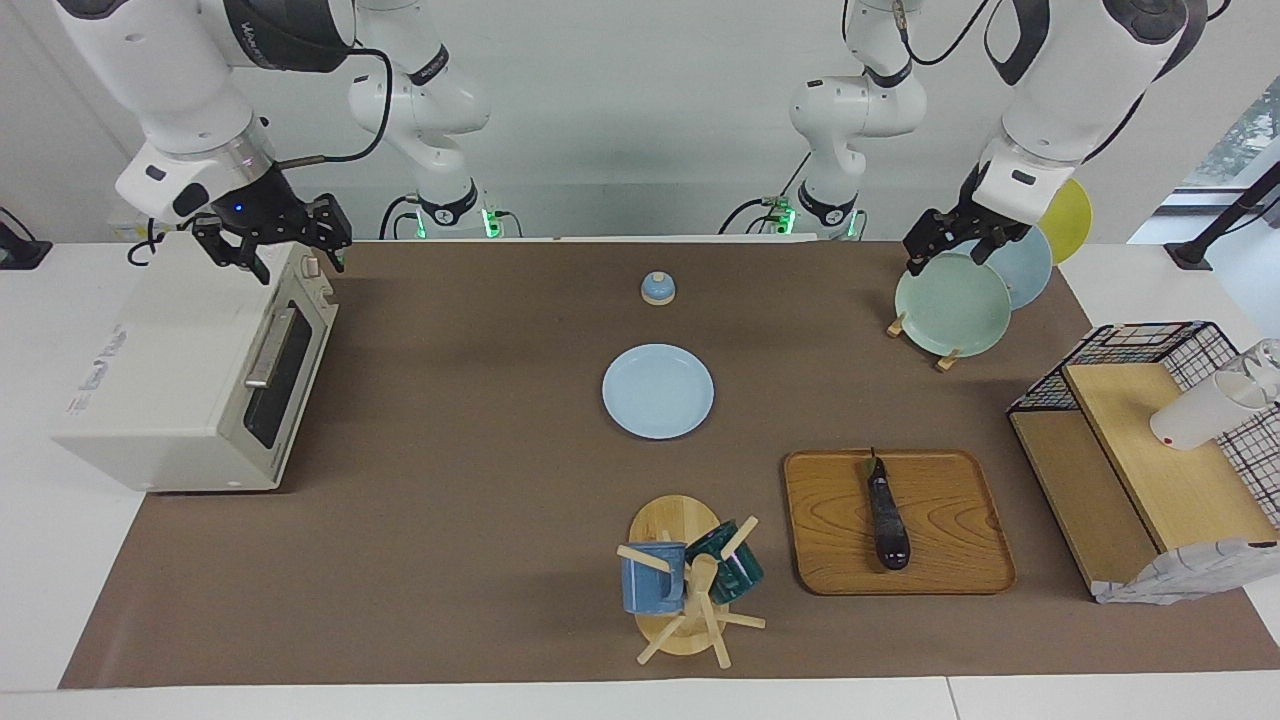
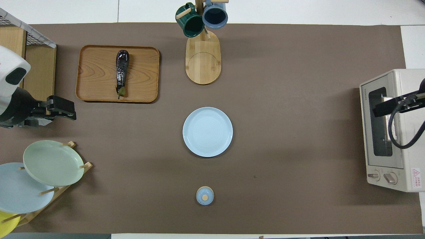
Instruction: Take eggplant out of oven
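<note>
- Brown matting covers the white counter (image 1: 480, 560), with bare white wall at the robots' end.
- At the middle of the mat sits a pale blue plate (image 1: 658, 391); everything else I place from it.
- Toward the right arm's end from the plate stands the oven (image 1: 190, 380), off-white, its dark glass door shut and its bar handle free.
- Above the oven's door side hangs the right claw (image 1: 275, 245), fingers spread apart, holding nothing.
- Farther from the robots than the plate, toward the left arm's end, lies a wooden tray (image 1: 897, 521).
- On that tray rests the eggplant (image 1: 886, 515), dark and glossy, lying lengthwise with its stem end toward the robots, out of the oven.
- Toward the left arm's end from the plate, nearer the robots, a rack holds a green plate (image 1: 952, 304); the left claw (image 1: 950, 242) hangs beyond its rim, farther from the robots, fingers apart and empty.
- Farther from the robots than the plate stands a mug tree (image 1: 690, 585) with a blue and a green mug.
- Nearer the robots than the plate sits a small blue lid (image 1: 657, 288).
</note>
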